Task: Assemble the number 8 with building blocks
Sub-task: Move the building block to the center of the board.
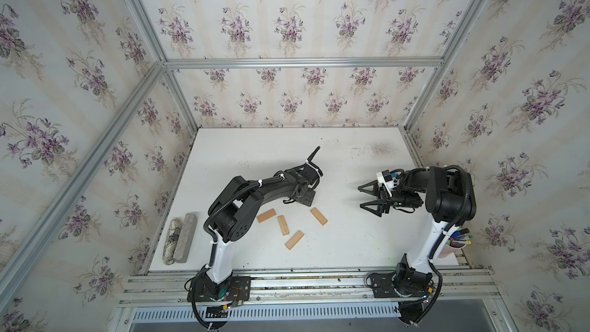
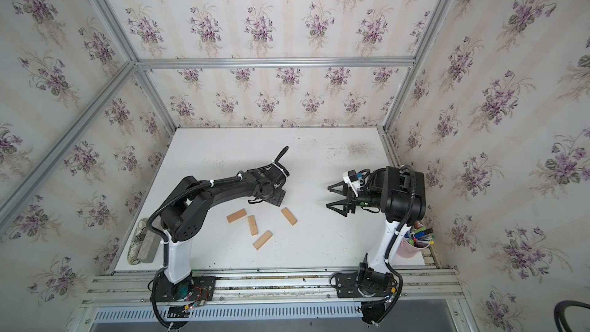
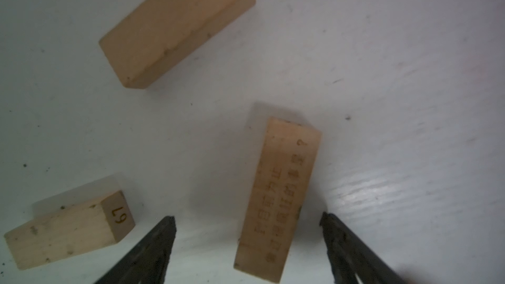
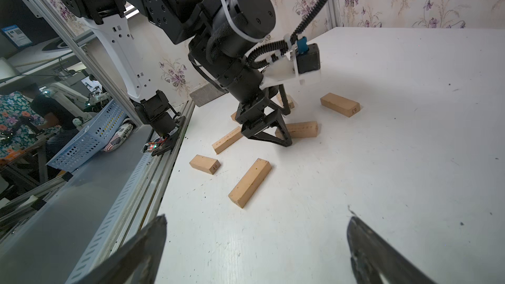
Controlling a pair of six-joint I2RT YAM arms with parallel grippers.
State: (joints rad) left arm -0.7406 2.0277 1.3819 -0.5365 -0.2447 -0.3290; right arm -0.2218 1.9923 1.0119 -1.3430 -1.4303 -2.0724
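Several light-tan building blocks point(image 1: 283, 225) lie loose at different angles on the white table point(image 1: 351, 244); no number 8 shape shows. My left gripper point(image 3: 247, 218) hangs low over the blocks, and in both top views its own wrist hides it. It is open, its fingertips point(image 3: 169, 222) standing either side of a block with printed characters point(image 3: 278, 200), with a gap on each side. The right wrist view shows that left gripper point(image 4: 287, 128) straddling a block point(image 4: 300, 129). My right gripper point(image 1: 370, 198) is open and empty above bare table to the right of the blocks.
A grey stone-like bar point(image 1: 188, 237) and a mottled oblong point(image 1: 170, 241) lie beside the table's left edge. A cup of pens point(image 1: 453, 244) stands by the right arm's base. Aluminium rails point(image 1: 303, 282) run along the front, and papered walls close three sides.
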